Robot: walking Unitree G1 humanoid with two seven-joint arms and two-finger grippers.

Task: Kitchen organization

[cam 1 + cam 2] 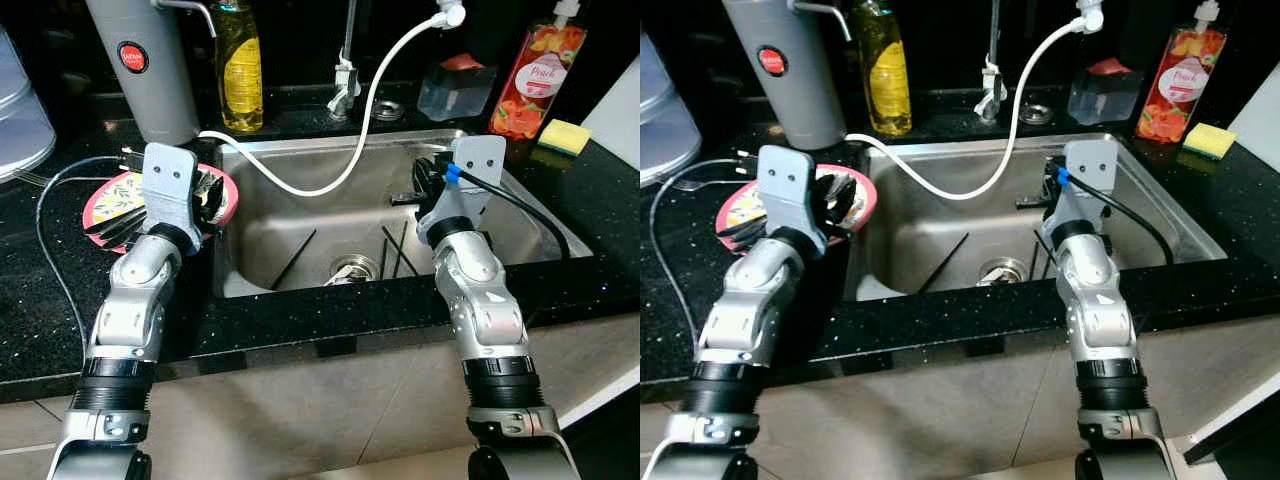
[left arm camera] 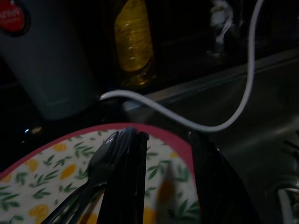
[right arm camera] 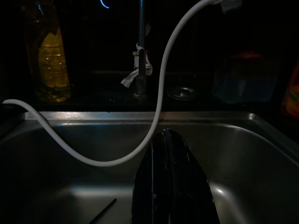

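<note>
Grippers at the sink, a fork on the plate.
The left gripper (image 2: 166, 182) held its fingers apart over the floral plate (image 1: 108, 195), one above the fork (image 2: 98, 163). The right gripper (image 3: 170, 186), fingers pressed together, hung above the steel sink (image 1: 300, 230) near the white hose (image 1: 350, 150).

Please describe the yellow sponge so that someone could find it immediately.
Start at the steel sink in the black counter. Beyond its back right corner stands a red peach soap bottle; the sponge lies just right of it. It is the only small yellow block there.
</note>
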